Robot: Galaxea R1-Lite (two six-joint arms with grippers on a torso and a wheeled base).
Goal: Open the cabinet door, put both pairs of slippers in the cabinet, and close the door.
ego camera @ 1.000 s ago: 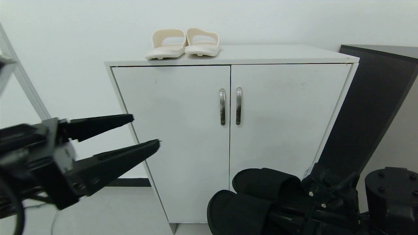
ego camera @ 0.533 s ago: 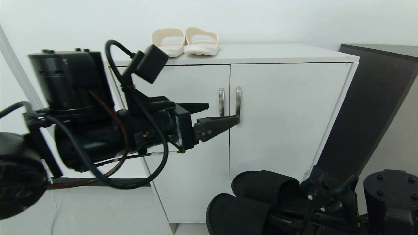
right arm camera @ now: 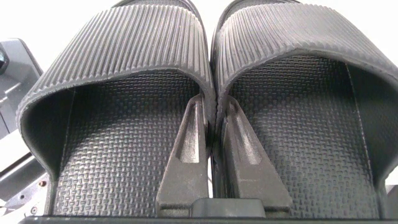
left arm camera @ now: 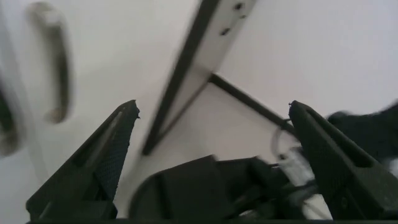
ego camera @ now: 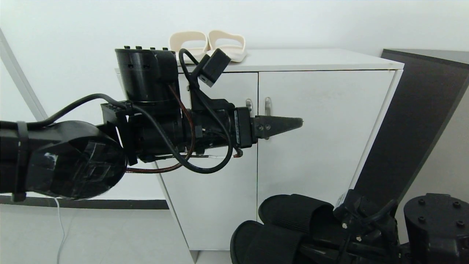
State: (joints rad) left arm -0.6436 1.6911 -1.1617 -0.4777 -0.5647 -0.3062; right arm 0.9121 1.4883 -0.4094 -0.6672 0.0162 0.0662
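1. White wall (ego camera: 73,36) behind, pale floor (ego camera: 110,231) with a dark skirting strip (ego camera: 110,204) along its foot; you face a white cabinet (ego camera: 322,60) with a tall dark panel (ego camera: 421,121) leaning just beside it on the right
2. Both cabinet doors are shut: left door (ego camera: 212,198) and right door (ego camera: 322,139) meet at the middle seam, with the left handle (ego camera: 249,104) and right handle (ego camera: 268,104) upright on either side of it
3. Cream slippers (ego camera: 223,38) sit side by side on the cabinet top, toward its left rear, toes pointing away from you
4. Your left gripper (ego camera: 289,123) is held level in front of the doors at handle height, its tips lying past the seam over the right door. The head view shows it edge-on; the wrist view shows the left gripper (left arm camera: 212,106) with fingers spread wide and nothing between them. A handle (left arm camera: 53,62) lies outside that gap. You cannot tell whether any finger touches a handle
5. Black slippers (ego camera: 285,223) are low at your right, in front of the right door's lower part and clear of the cabinet
6. Your right gripper (right arm camera: 213,106) has its fingers pressed close, pinching the two adjoining inner walls of the black slippers (right arm camera: 155,68) together, soles down and straps away from the wrist
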